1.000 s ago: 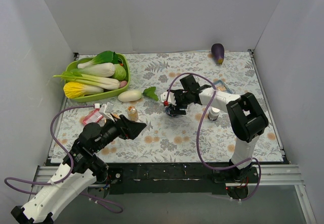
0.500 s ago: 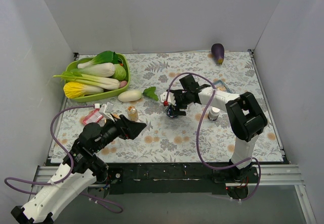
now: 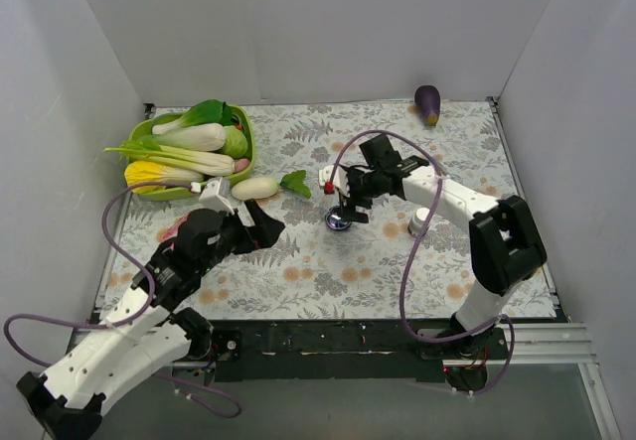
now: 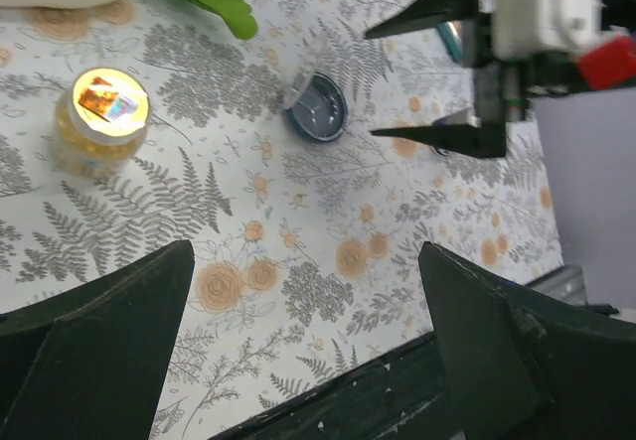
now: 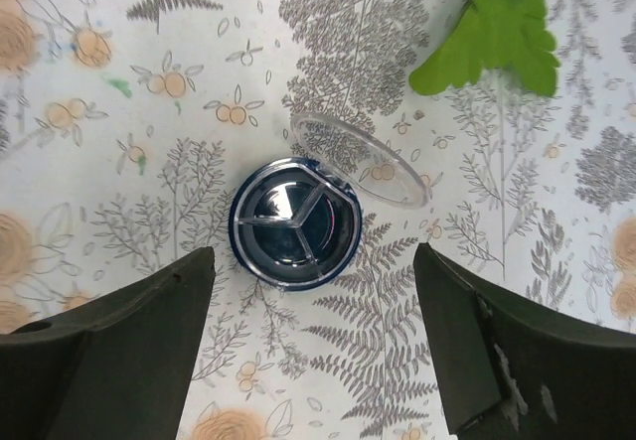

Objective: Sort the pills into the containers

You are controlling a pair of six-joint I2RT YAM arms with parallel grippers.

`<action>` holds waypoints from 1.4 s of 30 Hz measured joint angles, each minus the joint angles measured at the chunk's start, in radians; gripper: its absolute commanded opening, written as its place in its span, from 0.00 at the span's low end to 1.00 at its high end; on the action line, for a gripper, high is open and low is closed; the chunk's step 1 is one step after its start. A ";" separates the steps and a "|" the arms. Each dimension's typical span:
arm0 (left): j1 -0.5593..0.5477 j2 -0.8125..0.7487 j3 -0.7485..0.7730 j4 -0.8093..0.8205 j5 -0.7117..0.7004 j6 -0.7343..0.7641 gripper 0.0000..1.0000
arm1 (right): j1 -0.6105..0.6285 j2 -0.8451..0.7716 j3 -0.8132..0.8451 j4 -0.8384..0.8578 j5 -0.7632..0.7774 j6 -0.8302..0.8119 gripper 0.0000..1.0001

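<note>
Change: right arm (image 3: 437,188) is lifting off the round blue pill case (image 5: 293,223); left arm (image 3: 189,253) is swinging in.
Meaning: its clear lid (image 5: 360,159) is lying open; filling is probably coming next.
Right jaws: hanging wide over the case on the surface (image 3: 298,273), holding nothing.
Left jaws: gaping wide, empty, facing the pill bottle (image 4: 99,120).

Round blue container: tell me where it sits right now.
Mid-table in the top view, the round blue container lies directly below the open right pincer, near the green leaf.
</note>
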 measured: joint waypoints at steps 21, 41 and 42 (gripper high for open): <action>0.082 0.779 0.385 -0.219 -0.283 0.256 0.65 | -0.032 -0.478 -0.314 -0.019 -0.251 0.469 0.91; 0.138 0.844 0.371 -0.107 -0.163 0.310 0.04 | -0.010 -0.544 -0.345 -0.010 -0.246 0.404 0.91; 0.141 0.834 0.367 -0.107 -0.135 0.315 0.03 | 0.005 -0.544 -0.343 -0.026 -0.237 0.378 0.91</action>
